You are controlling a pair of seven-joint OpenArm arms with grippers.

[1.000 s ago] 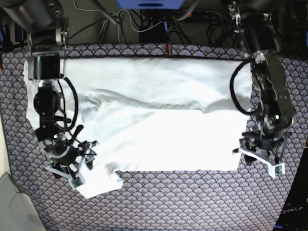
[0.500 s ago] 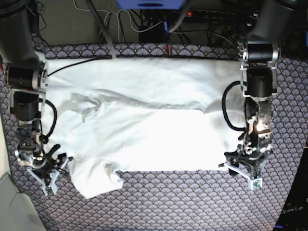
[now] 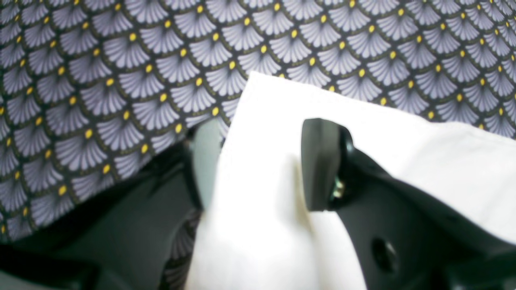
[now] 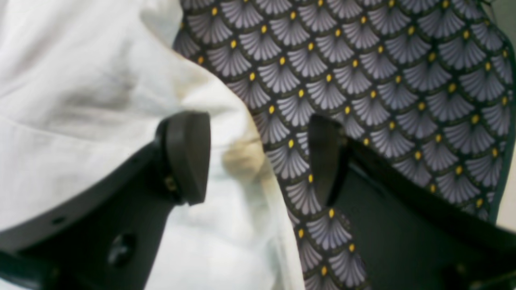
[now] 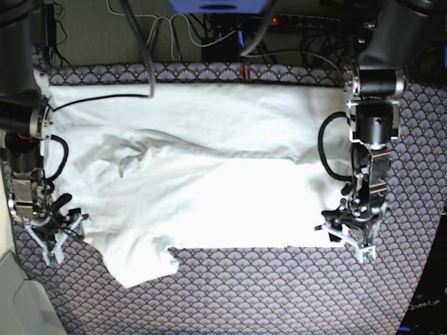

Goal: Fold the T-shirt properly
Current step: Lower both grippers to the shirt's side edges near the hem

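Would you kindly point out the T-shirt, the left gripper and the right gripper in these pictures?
T-shirt point(image 5: 230, 202): base view, on the flat middle of the cloth.
left gripper point(image 3: 258, 169): left wrist view, midway between its fingertips, over the shirt's corner.
right gripper point(image 4: 260, 155): right wrist view, midway between its fingertips, at the shirt's edge.

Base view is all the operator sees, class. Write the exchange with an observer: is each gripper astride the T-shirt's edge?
Observer: In the left wrist view the left gripper is open, and a corner of the T-shirt lies between its fingers.
Operator: And the right?
Observer: In the right wrist view the right gripper is open too. One finger is over the cloth and the other is over the patterned tablecloth.
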